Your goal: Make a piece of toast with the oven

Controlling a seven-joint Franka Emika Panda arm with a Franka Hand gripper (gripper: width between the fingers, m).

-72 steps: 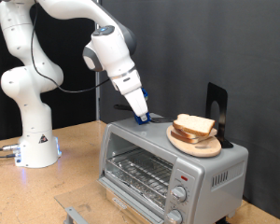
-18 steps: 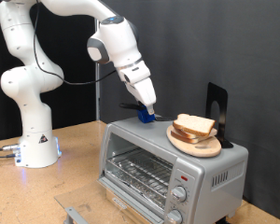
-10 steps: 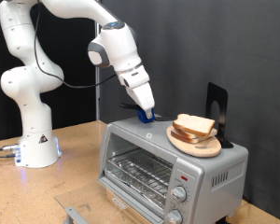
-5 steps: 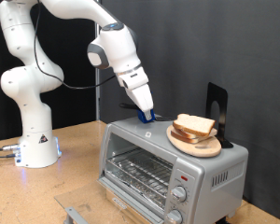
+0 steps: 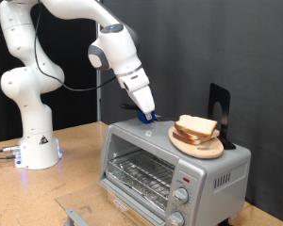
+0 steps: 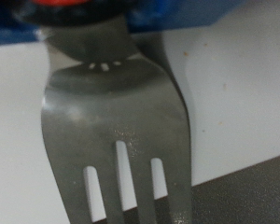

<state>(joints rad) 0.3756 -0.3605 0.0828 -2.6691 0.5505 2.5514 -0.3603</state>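
Observation:
The slices of toast (image 5: 196, 125) lie on a round wooden plate (image 5: 194, 144) on top of the oven (image 5: 151, 151). The oven is a silver box with an open glass door, a wire rack inside and two knobs (image 5: 179, 196) at its front right. My gripper (image 5: 147, 117) points steeply down at the oven's roof, just to the exterior view's left of the plate, with its blue fingers at the surface. In the wrist view a metal fork (image 6: 117, 121) fills the picture, its neck running up between the blue fingers, its tines over the pale oven top.
A black upright stand (image 5: 218, 110) sits behind the plate on the oven's roof. The robot's white base (image 5: 33, 141) stands on the wooden table (image 5: 75, 179) at the exterior view's left. A grey metal piece (image 5: 75, 215) lies at the table's front edge.
Over the last seconds the arm's elbow rose and the gripper tip shifted slightly right along the oven's roof. In the last half second nothing visibly moved. Toast and plate stay put.

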